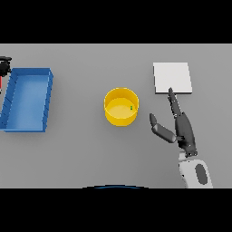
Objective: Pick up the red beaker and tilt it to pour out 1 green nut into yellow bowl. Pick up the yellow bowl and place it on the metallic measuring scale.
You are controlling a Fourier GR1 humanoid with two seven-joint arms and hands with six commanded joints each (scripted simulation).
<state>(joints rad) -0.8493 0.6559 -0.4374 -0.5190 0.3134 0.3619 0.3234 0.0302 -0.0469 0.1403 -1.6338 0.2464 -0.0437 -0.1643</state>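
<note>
A yellow bowl (121, 107) stands upright at the table's middle, with a small green nut (131, 108) inside near its right wall. My right hand (182, 128) is open to the right of the bowl, fingers straight and pointing away from me, thumb spread toward the bowl, touching nothing. Its fingertips reach the near edge of the flat metallic measuring scale (172, 78) at the back right. At the far left edge, my left hand (4, 65) shows only as a dark shape with a sliver of the red beaker (1, 82) just below it.
A blue rectangular bin (12, 100) lies on the left side of the table, beside the left hand.
</note>
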